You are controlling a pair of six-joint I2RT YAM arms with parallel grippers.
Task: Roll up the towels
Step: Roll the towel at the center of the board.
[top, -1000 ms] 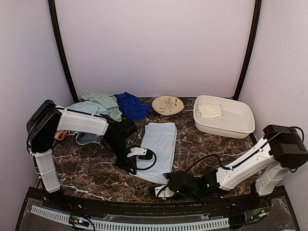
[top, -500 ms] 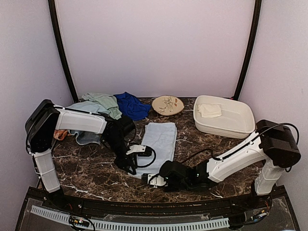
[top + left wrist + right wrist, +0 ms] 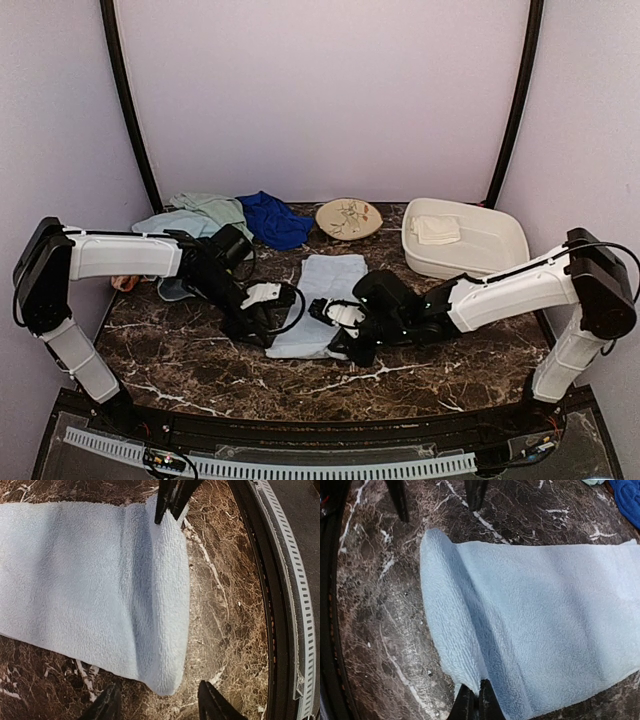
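The marble bench (image 3: 180, 360) carries a white tub (image 3: 500, 265) at its far right corner, heaped towels (image 3: 215, 212) at the far left, a plate (image 3: 348, 218) between. The light blue towel (image 3: 328, 290) lies mid-bench, long axis running near edge to far edge (near end curled over). The right gripper (image 3: 474, 692) pinches that curl; the left gripper (image 3: 157, 690) straddles it, fingers (image 3: 107, 707) spread.
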